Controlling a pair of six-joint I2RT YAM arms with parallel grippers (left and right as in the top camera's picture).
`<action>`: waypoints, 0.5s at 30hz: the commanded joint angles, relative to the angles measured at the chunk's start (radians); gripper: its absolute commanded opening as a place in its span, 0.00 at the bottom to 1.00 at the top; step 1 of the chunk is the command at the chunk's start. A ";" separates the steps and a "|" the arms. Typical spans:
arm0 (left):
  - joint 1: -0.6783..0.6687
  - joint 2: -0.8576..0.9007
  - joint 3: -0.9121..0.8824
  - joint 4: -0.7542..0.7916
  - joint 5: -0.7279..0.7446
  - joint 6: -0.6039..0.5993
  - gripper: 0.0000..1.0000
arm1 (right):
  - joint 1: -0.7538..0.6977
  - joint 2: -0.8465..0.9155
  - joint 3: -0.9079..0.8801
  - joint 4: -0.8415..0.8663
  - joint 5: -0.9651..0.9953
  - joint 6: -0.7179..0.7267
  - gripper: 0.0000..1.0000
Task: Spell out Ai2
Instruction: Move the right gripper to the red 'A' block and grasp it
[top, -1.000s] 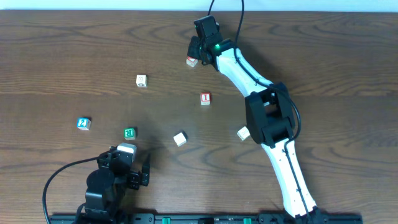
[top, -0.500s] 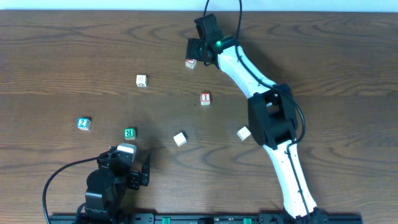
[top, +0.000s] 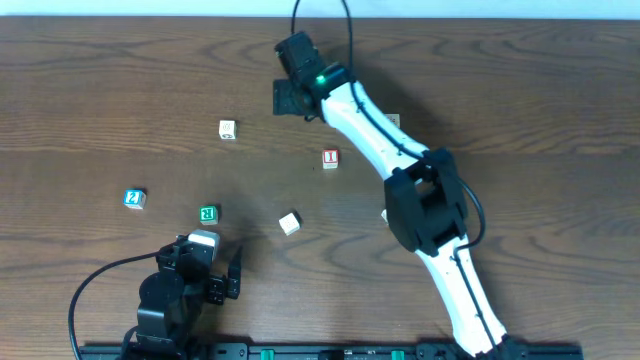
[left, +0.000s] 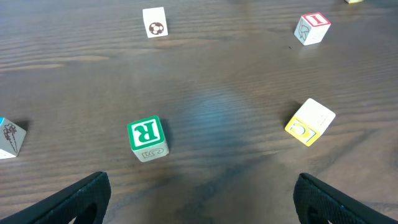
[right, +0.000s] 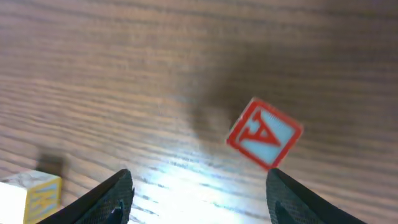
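The red-bordered A block (right: 264, 132) lies on the wooden table just beyond my right gripper's right finger, turned at an angle; in the overhead view the arm hides it. My right gripper (right: 199, 196) (top: 290, 97) is open at the table's far middle, with only bare wood between its fingers. The red I block (top: 330, 158) (left: 311, 28) sits mid-table. The blue 2 block (top: 134, 198) lies at the left. My left gripper (left: 201, 199) (top: 228, 277) rests open near the front edge, holding nothing.
A green R block (top: 208, 213) (left: 148, 138), a soccer-ball block (top: 228, 129) (left: 154, 22) and a yellow-sided block (top: 290, 223) (left: 310, 122) lie scattered. Another block (top: 392, 121) peeks out beside the right arm. A yellow block (right: 28, 196) sits left of the right gripper.
My right gripper has opened and swung left across the far side of the table, now covering the A block from above. The left arm has not moved.
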 joint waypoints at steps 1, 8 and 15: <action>0.004 -0.006 -0.006 0.001 -0.004 0.006 0.95 | 0.004 -0.018 0.013 -0.013 0.097 0.019 0.67; 0.004 -0.006 -0.006 0.001 -0.004 0.006 0.95 | -0.002 -0.021 0.022 -0.013 0.176 0.174 0.63; 0.004 -0.006 -0.006 0.001 -0.004 0.006 0.95 | -0.014 -0.020 0.023 -0.013 0.222 0.297 0.65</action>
